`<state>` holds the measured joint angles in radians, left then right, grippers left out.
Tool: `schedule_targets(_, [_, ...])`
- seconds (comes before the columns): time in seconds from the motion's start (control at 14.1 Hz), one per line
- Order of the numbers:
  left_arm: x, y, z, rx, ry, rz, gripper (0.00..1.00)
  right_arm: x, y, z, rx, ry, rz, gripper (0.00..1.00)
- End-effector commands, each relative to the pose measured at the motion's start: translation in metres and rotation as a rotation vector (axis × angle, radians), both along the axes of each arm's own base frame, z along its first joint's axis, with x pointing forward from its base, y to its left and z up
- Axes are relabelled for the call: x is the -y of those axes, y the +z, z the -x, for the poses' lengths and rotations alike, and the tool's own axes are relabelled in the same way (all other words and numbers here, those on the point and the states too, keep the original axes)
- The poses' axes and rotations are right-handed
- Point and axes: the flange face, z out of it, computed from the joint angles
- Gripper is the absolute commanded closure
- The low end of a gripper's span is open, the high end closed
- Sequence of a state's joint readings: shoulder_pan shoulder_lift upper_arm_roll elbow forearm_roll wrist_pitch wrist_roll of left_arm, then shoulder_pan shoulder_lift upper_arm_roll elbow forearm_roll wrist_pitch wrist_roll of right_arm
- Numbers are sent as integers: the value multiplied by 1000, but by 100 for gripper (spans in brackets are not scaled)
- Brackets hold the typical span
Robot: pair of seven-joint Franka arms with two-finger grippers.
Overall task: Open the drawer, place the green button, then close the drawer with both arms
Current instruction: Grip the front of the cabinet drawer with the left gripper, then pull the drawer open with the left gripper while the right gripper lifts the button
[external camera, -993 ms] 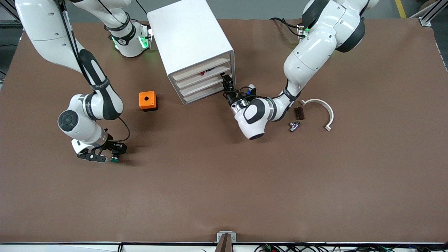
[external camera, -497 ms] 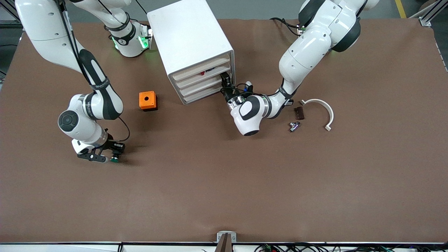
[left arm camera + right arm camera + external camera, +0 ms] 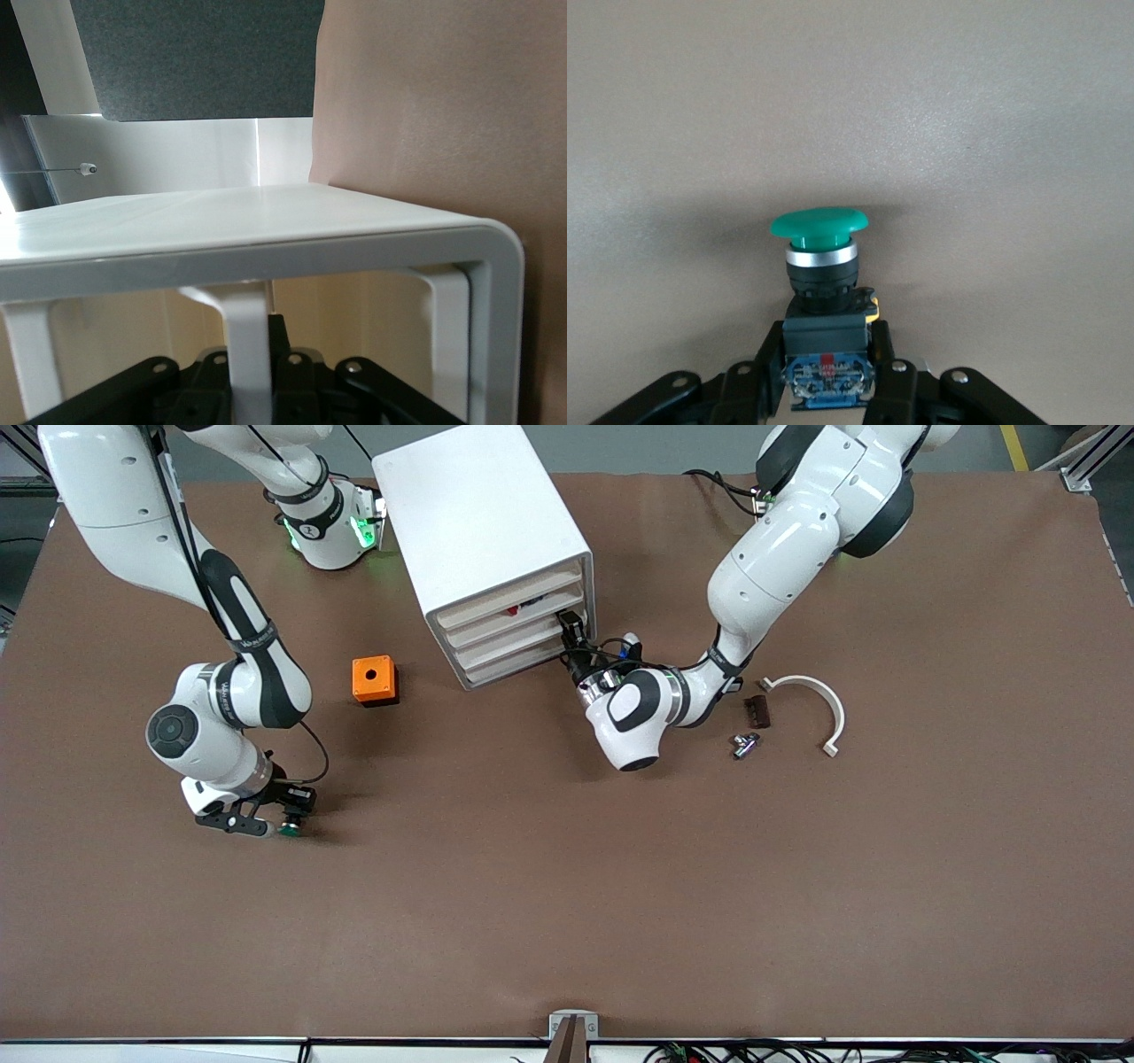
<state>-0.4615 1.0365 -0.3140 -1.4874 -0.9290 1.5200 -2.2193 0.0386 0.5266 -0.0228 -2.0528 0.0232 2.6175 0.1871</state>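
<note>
step: grasp both | right pincer (image 3: 824, 390) clenched on green-capped black-and-blue push button (image 3: 821, 266), low on brown table (image 3: 567, 886) | left pincer (image 3: 571, 638) clamped on white cabinet's (image 3: 478, 522) drawer (image 3: 507, 636) edge | next: pull drawer straight out

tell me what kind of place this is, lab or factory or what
Likely a robotics lab: two white arms mounted at a brown-covered table, the right gripper shut on a green button, the left gripper shut at a white drawer cabinet, cables along the table's edge.

Brown table (image 3: 567, 921), grey floor (image 3: 656, 447), yellow floor line (image 3: 1014, 447)
</note>
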Motion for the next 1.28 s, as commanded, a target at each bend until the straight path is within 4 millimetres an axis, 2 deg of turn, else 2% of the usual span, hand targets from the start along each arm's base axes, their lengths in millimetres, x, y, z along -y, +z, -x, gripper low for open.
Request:
schedule_targets(0.0, [-5,0,-14,2,34,13,92,3,5,-1,5,-7,-8,100])
schedule_targets(0.35, [-32,2,-45,14,95,11,89,0,11,-7,20,-9,-8,100])
schedule_targets(0.5, [-46,2,-67,47,128,-3,89,-1,14,-10,16,-10,-10,100])
schedule_targets(0.71, [-58,8,-88,72,165,3,87,-7,26,-17,-48,-78,-54,100])
schedule_targets(0.78, [-61,8,-92,75,173,3,87,-15,33,-17,-60,-131,-90,100])
schedule_targets(0.92, [-66,9,-97,79,183,4,87,-43,51,-19,-42,-192,-125,100])
schedule_targets(1.14, [-71,9,-99,81,186,3,83,-113,83,-18,-54,-267,-135,100])
schedule_targets(1.21, [-71,8,-99,81,187,2,78,-126,95,-21,-82,-302,-136,100])
